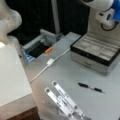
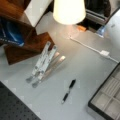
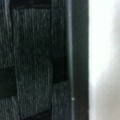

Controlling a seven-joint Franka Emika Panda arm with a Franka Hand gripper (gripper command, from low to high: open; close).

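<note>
My gripper does not show in any view; only part of the white and blue arm [image 1: 106, 12] appears at a front view's top right, above the tray. A black pen [image 1: 90, 87] [image 2: 68, 91] lies flat on the grey table [image 1: 75, 72] in both front views. Beside it stands a black-rimmed grey tray with several compartments [image 1: 96, 50] [image 2: 107, 98]. The wrist view holds only a dark woven surface [image 3: 35, 60] and a white band [image 3: 103, 50] along its right side.
A folded silver metal stand [image 1: 63, 100] [image 2: 43, 63] lies near the pen. A white cable with an adapter [image 1: 50, 61] [image 2: 104, 53] crosses the table. An orange item [image 1: 48, 50] [image 2: 81, 28] sits further back. A white lampshade [image 2: 68, 11] and a wooden shelf [image 2: 25, 42] border the table.
</note>
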